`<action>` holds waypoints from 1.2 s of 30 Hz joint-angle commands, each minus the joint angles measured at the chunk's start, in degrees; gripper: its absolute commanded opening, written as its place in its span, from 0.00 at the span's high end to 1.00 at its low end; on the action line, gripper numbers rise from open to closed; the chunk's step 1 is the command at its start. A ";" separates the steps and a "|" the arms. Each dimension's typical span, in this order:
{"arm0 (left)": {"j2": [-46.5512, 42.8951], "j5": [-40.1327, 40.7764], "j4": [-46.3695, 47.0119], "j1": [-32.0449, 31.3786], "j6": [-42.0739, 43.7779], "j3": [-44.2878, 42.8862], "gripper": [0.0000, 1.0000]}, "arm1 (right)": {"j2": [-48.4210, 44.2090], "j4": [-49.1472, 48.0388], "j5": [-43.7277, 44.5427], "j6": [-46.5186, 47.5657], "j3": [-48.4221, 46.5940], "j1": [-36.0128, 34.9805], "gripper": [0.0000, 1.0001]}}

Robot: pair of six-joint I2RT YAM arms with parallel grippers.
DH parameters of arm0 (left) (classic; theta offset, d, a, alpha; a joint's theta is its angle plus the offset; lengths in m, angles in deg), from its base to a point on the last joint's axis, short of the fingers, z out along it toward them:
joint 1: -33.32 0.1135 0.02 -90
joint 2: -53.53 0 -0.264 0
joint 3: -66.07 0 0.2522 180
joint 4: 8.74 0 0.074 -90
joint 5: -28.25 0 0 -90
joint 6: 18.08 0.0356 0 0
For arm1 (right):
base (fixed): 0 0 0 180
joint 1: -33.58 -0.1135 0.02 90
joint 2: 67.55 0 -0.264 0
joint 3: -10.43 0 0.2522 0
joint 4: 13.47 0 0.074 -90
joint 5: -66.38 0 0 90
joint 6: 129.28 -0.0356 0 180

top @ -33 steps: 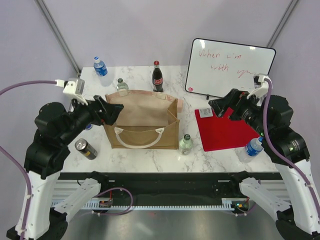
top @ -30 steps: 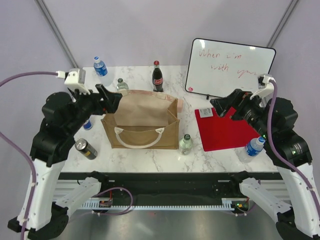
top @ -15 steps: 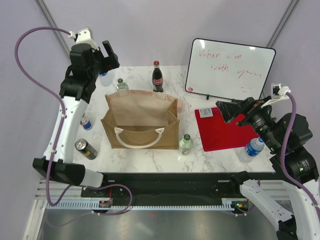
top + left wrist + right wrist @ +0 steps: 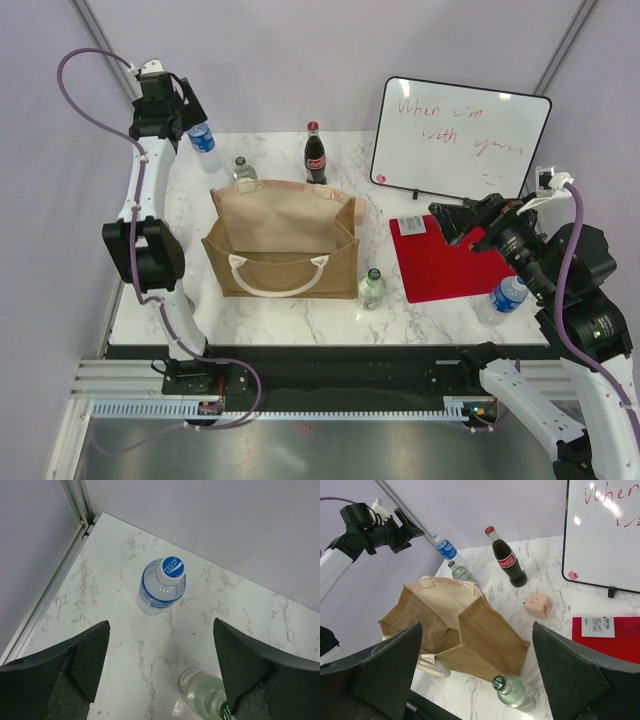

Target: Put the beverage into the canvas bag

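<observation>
The tan canvas bag (image 4: pixel 285 240) stands open at the table's middle; it also shows in the right wrist view (image 4: pixel 485 635). Several drinks stand around it: a blue-capped water bottle (image 4: pixel 203 137) (image 4: pixel 164 582) at the back left, a clear bottle (image 4: pixel 243 169) (image 4: pixel 204 696) behind the bag, a cola bottle (image 4: pixel 315 155) (image 4: pixel 507 560), a green-capped bottle (image 4: pixel 371 288) (image 4: pixel 514 691) by the bag's front right corner, and a water bottle (image 4: pixel 508 295) at the right. My left gripper (image 4: pixel 190 108) (image 4: pixel 162 665) is open and empty above the back-left bottle. My right gripper (image 4: pixel 452 220) (image 4: pixel 477 675) is open and empty over the red mat.
A whiteboard (image 4: pixel 460 135) leans at the back right. A red mat (image 4: pixel 445 265) with a small white card lies right of the bag. A pink cube (image 4: pixel 537 605) sits behind the bag's right end. A metal frame post (image 4: pixel 77 502) runs along the back-left corner.
My left arm has come down and stretched to the back-left corner, over the blue-capped bottle. My right arm has drawn back slightly to the right.
</observation>
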 commanded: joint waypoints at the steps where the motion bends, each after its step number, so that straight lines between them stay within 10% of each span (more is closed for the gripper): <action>1: 8.07 -3.62 3.11 1.33 2.91 -7.00 0.09 | 1.15 -1.35 0.88 -0.26 -1.09 0.12 0.02; 36: 26.72 -3.37 8.64 0.80 6.07 -16.76 0.13 | 4.23 -1.26 4.75 4.84 -0.91 0.21 0.02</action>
